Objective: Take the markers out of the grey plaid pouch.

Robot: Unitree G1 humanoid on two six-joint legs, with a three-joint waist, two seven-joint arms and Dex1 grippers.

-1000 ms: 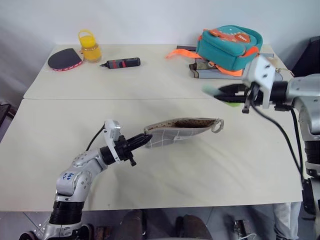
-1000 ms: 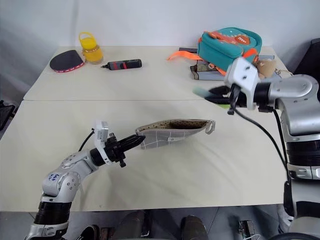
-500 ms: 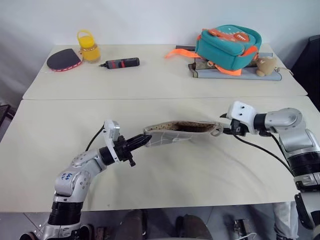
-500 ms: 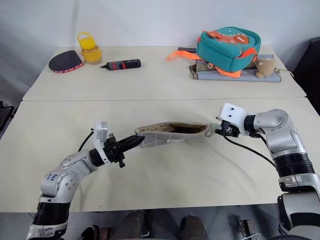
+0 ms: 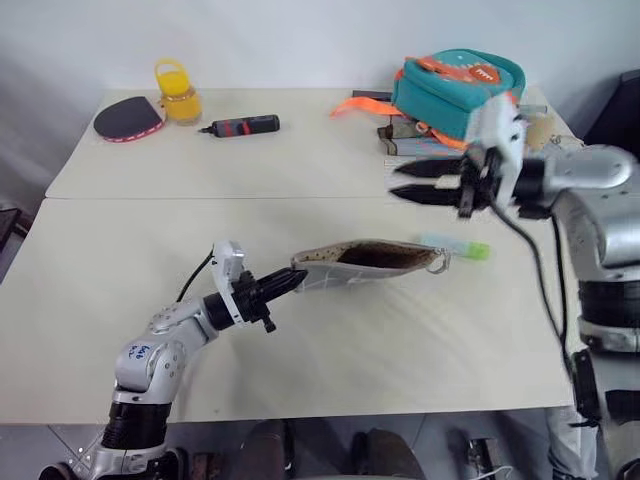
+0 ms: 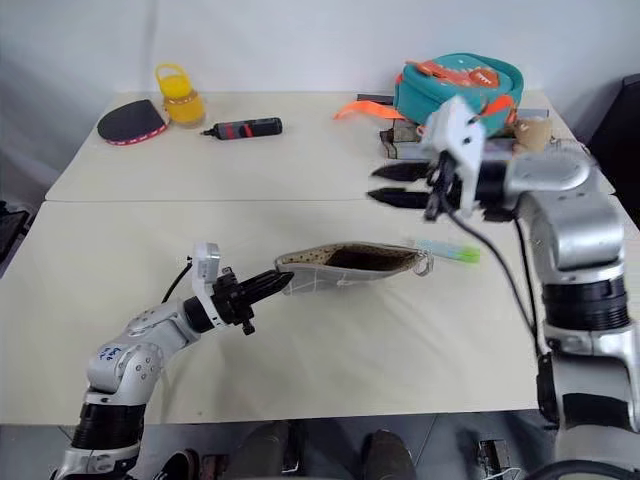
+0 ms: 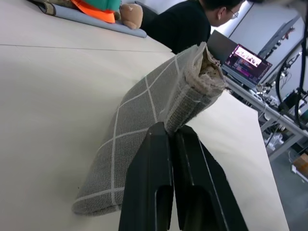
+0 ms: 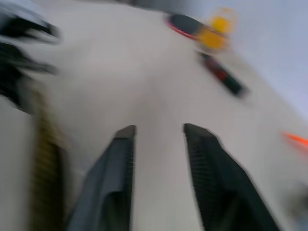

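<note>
My left hand (image 5: 292,281) is pressed together on one end of the grey plaid pouch (image 5: 365,264), holding it lifted over the middle of the tabletop (image 5: 330,350) with its mouth open upward. Its long axis runs from that pinch across toward the right edge, ending in a cord loop (image 5: 437,264). My right hand (image 5: 412,180) hovers empty above and beyond that far end, fingers spread with a clear gap and pointing leftward along the pouch; it is the nearer hand for reaching in. One light green marker (image 5: 455,247) lies on the tabletop just past the loop.

The head views look down into the speckled lining but show me no marker inside. The left wrist view shows the plaid cloth (image 7: 154,125) bunched at my fingertips (image 7: 159,134), a grip I judge secure.
</note>
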